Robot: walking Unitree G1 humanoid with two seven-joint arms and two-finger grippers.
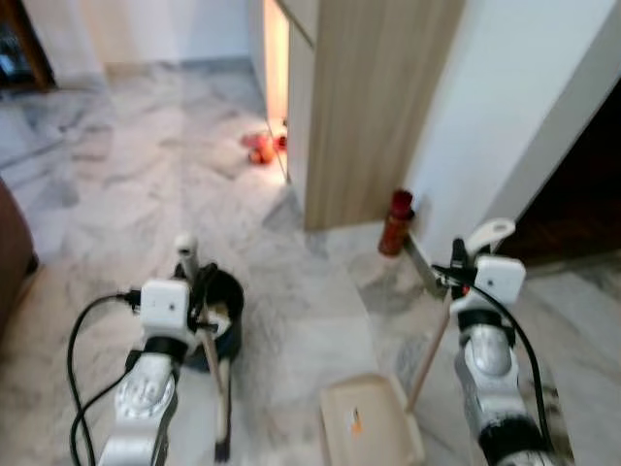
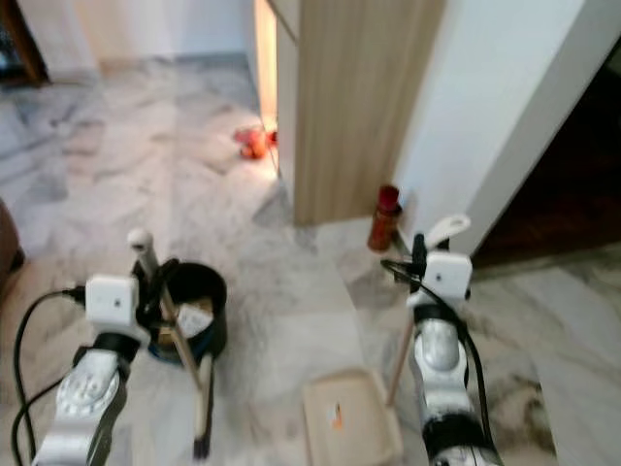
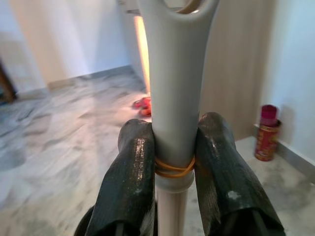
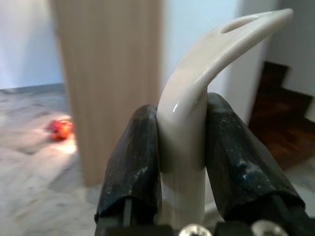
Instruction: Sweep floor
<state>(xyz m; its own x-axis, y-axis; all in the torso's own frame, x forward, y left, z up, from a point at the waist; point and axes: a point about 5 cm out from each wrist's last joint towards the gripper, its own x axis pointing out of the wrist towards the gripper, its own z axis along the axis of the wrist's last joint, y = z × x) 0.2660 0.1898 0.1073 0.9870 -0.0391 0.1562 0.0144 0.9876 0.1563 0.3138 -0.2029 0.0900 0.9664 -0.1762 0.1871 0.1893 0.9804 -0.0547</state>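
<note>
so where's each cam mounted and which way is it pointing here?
Left eye: head, looking forward-down at marble floor, both arms, dustpan.
Right eye: same head, same scene, shifted sideways.
Left wrist: along left gripper, shut on broom handle.
Right wrist: along right gripper, shut on dustpan handle.
Shared: red canister and wooden cabinet appear in all views, except no canister in right wrist.

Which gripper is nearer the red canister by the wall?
Right. The right gripper, holding the dustpan handle, is nearer the red canister; the left gripper is across the floor.
</note>
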